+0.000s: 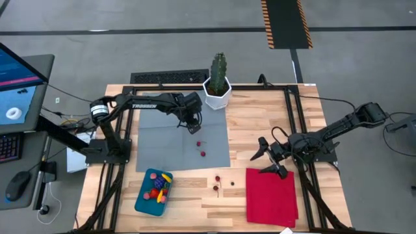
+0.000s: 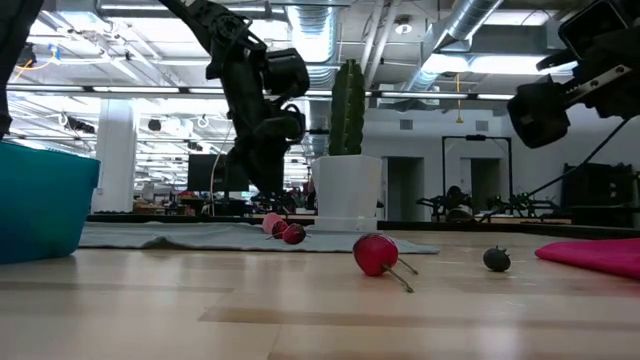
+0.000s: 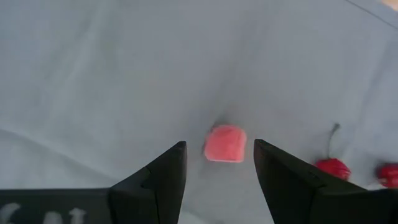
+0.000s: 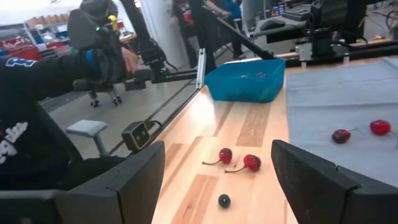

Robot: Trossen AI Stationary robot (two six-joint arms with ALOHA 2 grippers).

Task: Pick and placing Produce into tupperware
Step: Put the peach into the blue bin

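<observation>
From above, the left gripper (image 1: 194, 125) hovers over the grey mat (image 1: 156, 146); the tupperware (image 1: 145, 199) holds produce. Its wrist view shows spread fingers (image 3: 160, 180) flanking a pink piece (image 3: 226, 143). The right gripper (image 1: 270, 159) waits open beside the red cloth (image 1: 271, 195).

Teal tupperware (image 1: 144, 201), shallow, rounded corners, at the table's near left corner; holding red, yellow and purple produce (image 1: 158, 186). Pink cube (image 3: 225, 144) lying on the grey mat, between open fingers. Two red cherries (image 1: 201, 149) on the mat, apart. Two more cherries (image 4: 237, 159) with stems on bare wood beside a small dark berry (image 4: 224, 200).
</observation>
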